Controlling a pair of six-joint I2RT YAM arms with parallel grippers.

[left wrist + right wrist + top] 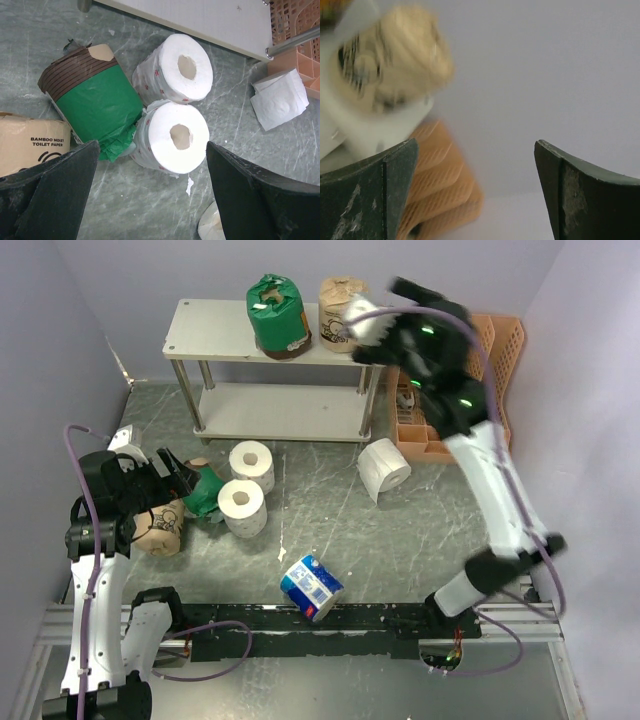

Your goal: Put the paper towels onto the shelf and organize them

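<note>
Taking the scene from its largest piece down, we see the low two-tier shelf with pale grey-white boards and round silver legs at the far side of the grey marbled table, with the orange slotted plastic organizer just to its right. Two of the paper towels stand on the top board, a green-wrapped roll and, beside it on the right, a tan cartoon-print roll; the other six are down on the table. The right gripper is up beside that tan roll, fingers spread with nothing between them, well apart from everything on the table. We judge the next pick falls to the right gripper, while the left gripper hovers over the cluster at the near left, its fingers spread wide and empty. The nearer bare white roll sits off to the right of the left gripper, standing on end with its core hole facing up, so its long axis points straight up. It touches the farther bare white roll on its far side and the crumpled wrapper of the second green-wrapped roll on its left, so we think the left-hand finger would have little room to come down, while the right side lies free.
</note>
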